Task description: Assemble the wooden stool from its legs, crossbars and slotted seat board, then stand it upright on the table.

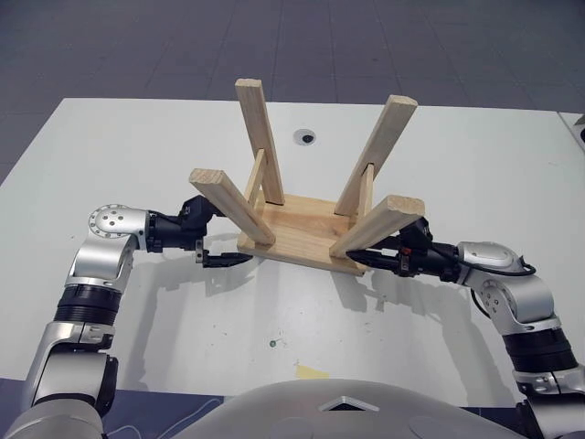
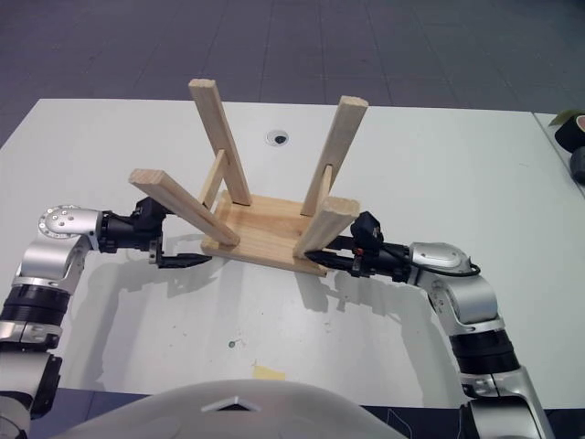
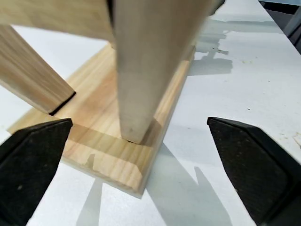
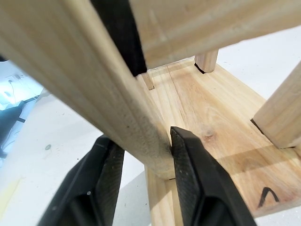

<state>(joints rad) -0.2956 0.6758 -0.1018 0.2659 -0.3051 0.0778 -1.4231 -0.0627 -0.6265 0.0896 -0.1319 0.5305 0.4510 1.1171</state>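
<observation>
The wooden stool lies upside down on the white table (image 1: pixel 475 174), its seat board (image 1: pixel 302 229) flat and all the legs pointing up and splayed. Crossbars (image 1: pixel 259 178) join the legs on each side. My left gripper (image 1: pixel 219 238) is open at the board's left end, its fingers (image 3: pixel 33 165) wide on either side of the near left leg (image 1: pixel 228 203) without touching it. My right gripper (image 1: pixel 379 254) is shut on the near right leg (image 4: pixel 94 80) low down, close to where it meets the board; both pads (image 4: pixel 197 174) press the wood.
A round cable hole (image 1: pixel 304 137) sits in the table behind the stool. A yellow tape scrap (image 1: pixel 311 371) and a small green speck (image 1: pixel 272 344) lie near the front edge. Dark objects (image 2: pixel 576 137) stand beyond the table's far right edge.
</observation>
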